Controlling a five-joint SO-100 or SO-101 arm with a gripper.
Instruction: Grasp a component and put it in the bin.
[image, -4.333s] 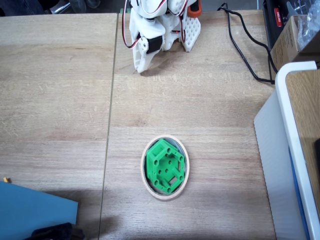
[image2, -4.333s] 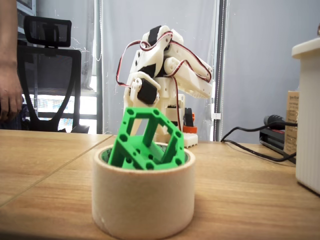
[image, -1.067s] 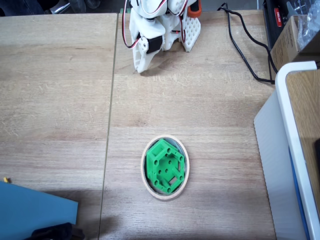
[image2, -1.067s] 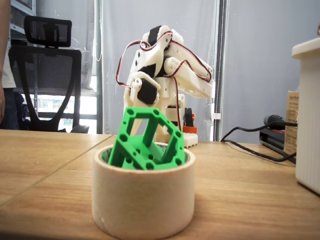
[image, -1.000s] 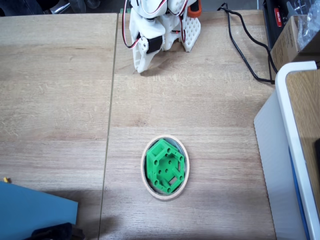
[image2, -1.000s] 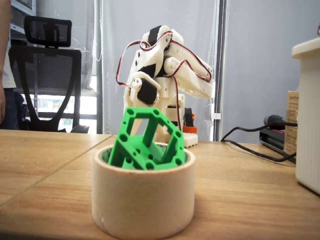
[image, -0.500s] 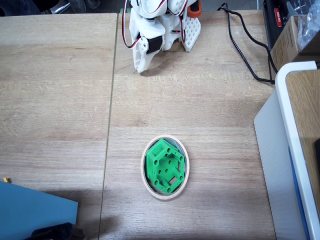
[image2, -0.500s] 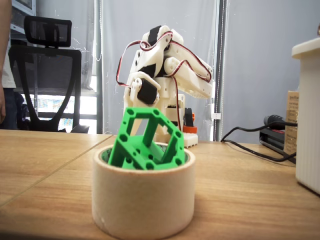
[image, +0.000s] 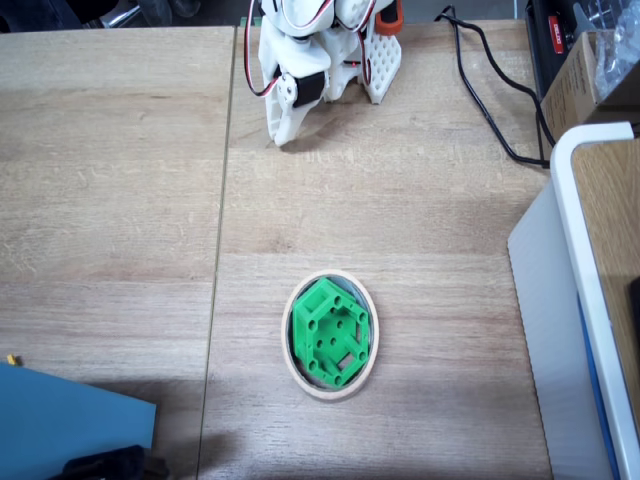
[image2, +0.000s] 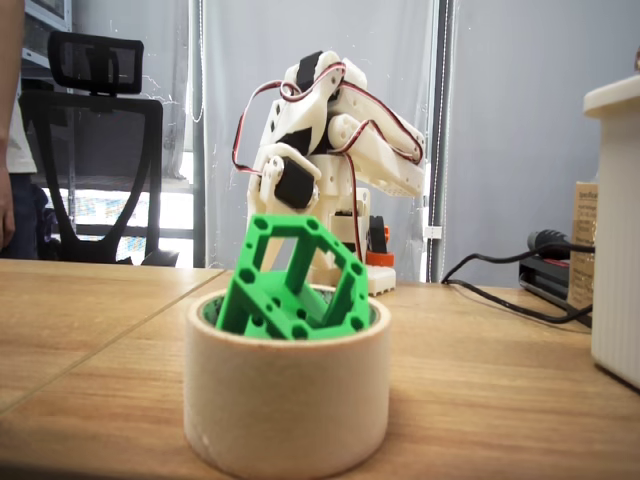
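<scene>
I see open wooden table (image: 400, 200) between the folded arm (image: 300, 70) and the bin (image: 288, 350), nothing lying across it. The component (image2: 295, 280) sticks up above the bin's rim (tilted). A white-rimmed container (image: 575, 300) walls off the right side; a black cable (image: 490, 100) trails near it.

Both fixed views evenly lit and bright. Soft shadow lies beside the folded arm (image: 300, 70) on the worktop (image: 120, 180). Low view: window (image2: 130, 215) backlight, foreground slightly soft.
</scene>
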